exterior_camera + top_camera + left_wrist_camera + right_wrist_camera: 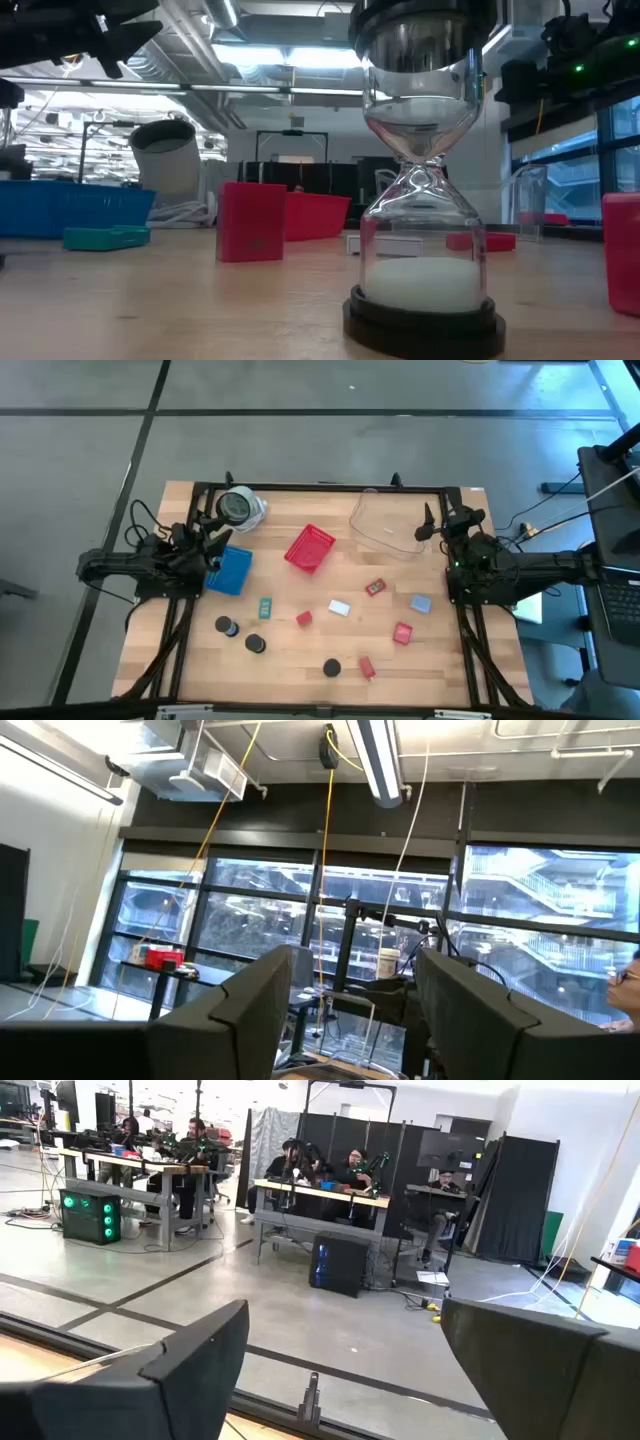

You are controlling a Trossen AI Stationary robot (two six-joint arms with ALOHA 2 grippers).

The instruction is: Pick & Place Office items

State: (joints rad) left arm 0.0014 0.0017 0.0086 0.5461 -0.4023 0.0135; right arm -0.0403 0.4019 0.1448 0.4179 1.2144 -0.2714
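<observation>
The office items lie scattered on the near half of the wooden table in the high view: red blocks (pixel 375 588) (pixel 402 633) (pixel 304 618), black round pieces (pixel 225 626) (pixel 256 644) (pixel 331 668), a white rectangle (pixel 340 608), a pale-blue one (pixel 420 603) and a teal piece (pixel 265 607). In the low view one black-based piece shows as an hourglass (pixel 425 200) standing upright, with a red block (pixel 250 220) and the teal piece (pixel 105 237) behind it. My left gripper (pixel 212 532) (pixel 350 1020) is open at the table's left side by the blue tray. My right gripper (pixel 428 525) (pixel 345 1355) is open at the right side by the clear container. Both wrist views look out into the room.
A red mesh basket (pixel 309 548) sits at the table's middle, toward the far side. A blue square tray (pixel 230 570) lies on the left, a round silver object (pixel 238 507) at the far left, and a clear plastic container (pixel 385 525) at the far right. People sit at desks (pixel 320 1170) in the room beyond.
</observation>
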